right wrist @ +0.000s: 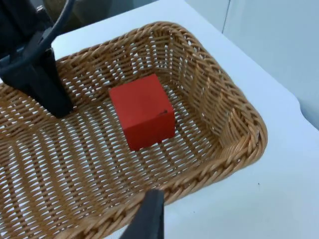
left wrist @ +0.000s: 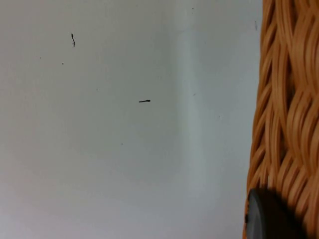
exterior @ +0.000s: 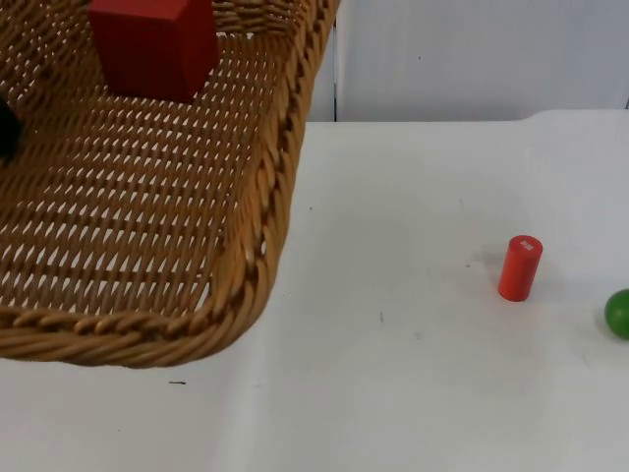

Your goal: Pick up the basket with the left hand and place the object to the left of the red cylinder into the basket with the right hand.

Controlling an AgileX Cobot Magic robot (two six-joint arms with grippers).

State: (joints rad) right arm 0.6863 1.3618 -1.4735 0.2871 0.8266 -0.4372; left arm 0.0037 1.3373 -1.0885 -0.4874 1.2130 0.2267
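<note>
You see the left gripper (right wrist: 42,82) clamped on the basket (exterior: 257,211) rim, holding it raised above the table (exterior: 413,393) — the red cube (right wrist: 143,112) lies inside. The right gripper (right wrist: 149,219) hovers over the basket's near rim; its opening cannot be judged. The red cylinder (exterior: 519,267) stands upright on the table, a green ball (exterior: 618,313) just beside it.

The basket (exterior: 147,236) is woven wicker, honey-tan with a slight sheen, its rim a thick braided rope of cane. Inside sits a red cube (right wrist: 143,111), matt and smooth-faced. The table (exterior: 413,374) is white, smooth, faintly scuffed. The red cylinder (exterior: 519,267) looks matt; the green ball (exterior: 618,314) is glossier.
</note>
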